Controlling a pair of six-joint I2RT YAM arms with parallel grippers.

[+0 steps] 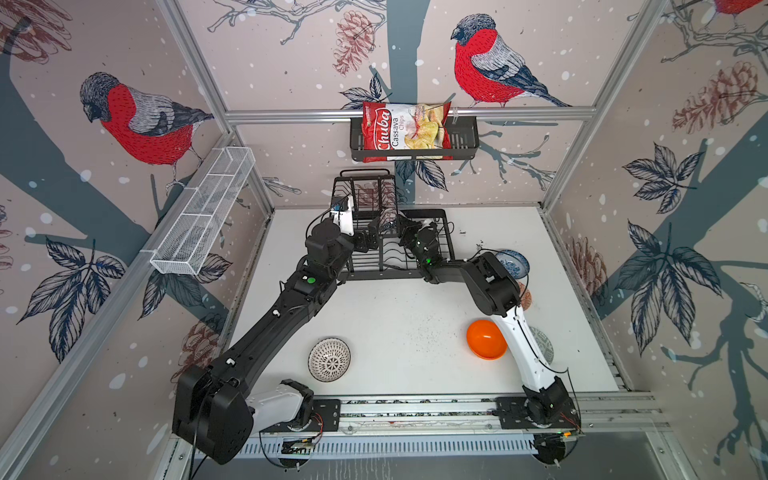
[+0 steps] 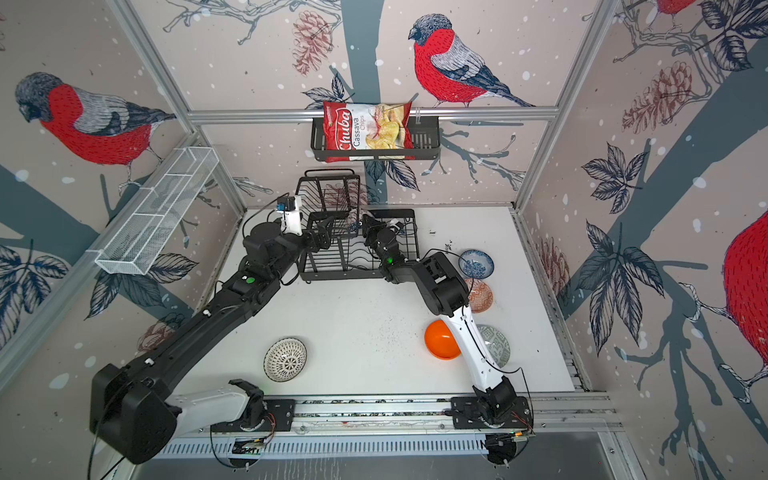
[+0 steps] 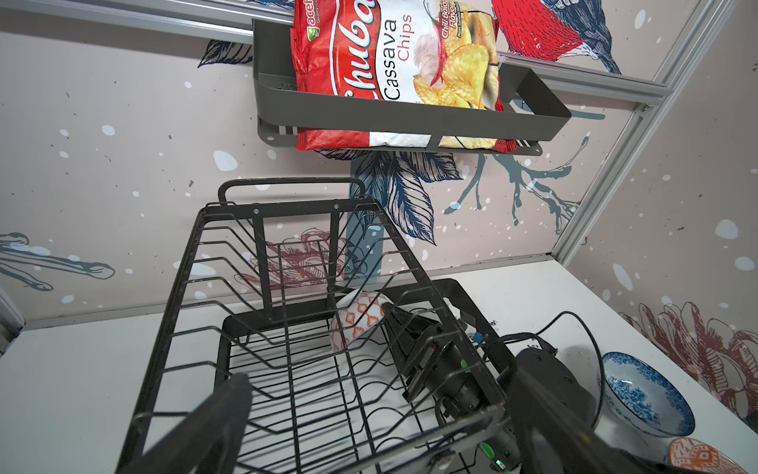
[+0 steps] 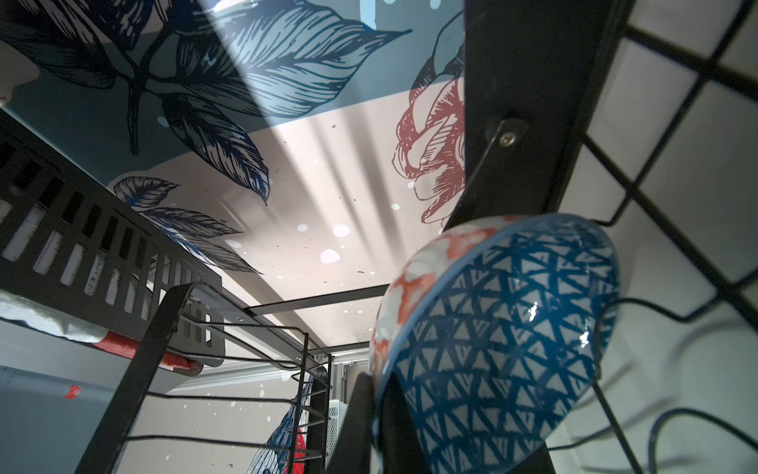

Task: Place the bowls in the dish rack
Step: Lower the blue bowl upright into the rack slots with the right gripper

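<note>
At the white table's (image 1: pixel 395 324) back edge, the right gripper (image 3: pixel 387 314) pinches a small round blue-geometric bowl (image 4: pixel 492 349) inside the black wire dish rack (image 1: pixel 446 232), close under its shelf (image 3: pixel 287 204), while the left gripper (image 1: pixel 365 242) gapes wide and empty at its left side.

The left arm (image 1: pixel 270 328) and right arm (image 1: pixel 492 286) are boxy black segments, each with a glossy white link (plus a green light (image 1: pixel 310 279) apiece), thin black cables and black base plates (image 1: pixel 328 415).

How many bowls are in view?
6. Five on the table: black-white, plain orange, grey-green, orange-patterned, blue floral. Sixth bowl: in the right gripper, inside the dish rack.
</note>
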